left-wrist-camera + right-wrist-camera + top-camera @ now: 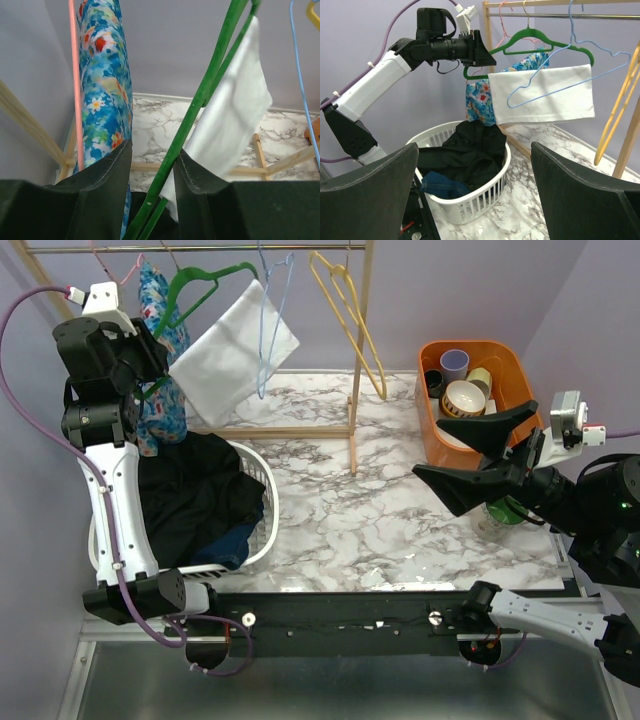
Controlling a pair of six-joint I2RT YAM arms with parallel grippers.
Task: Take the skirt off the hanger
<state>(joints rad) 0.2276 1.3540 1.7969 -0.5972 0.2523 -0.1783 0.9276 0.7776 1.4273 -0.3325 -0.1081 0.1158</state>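
Left gripper [154, 150] fingers apart, green hanger [200, 100] with white cloth [235, 115] running between them. Right gripper [430, 445] fingers wide apart, nothing between. Skirt [195, 490] heaped in basket [265, 480] below left fingers; blue hanger [263, 360] hangs bare right of them

Lost behind the left arm [115, 490] in the top view: near edge of the skirt [195, 490]. Cut off by the left wrist view's borders: most of the hanger [300, 80], hook included. Impossible to tell, touching or merely beside: left gripper [155, 147] and green hanger [195, 110]. Barely masked by the right gripper [432, 446]: contents of the orange bin [500, 358].
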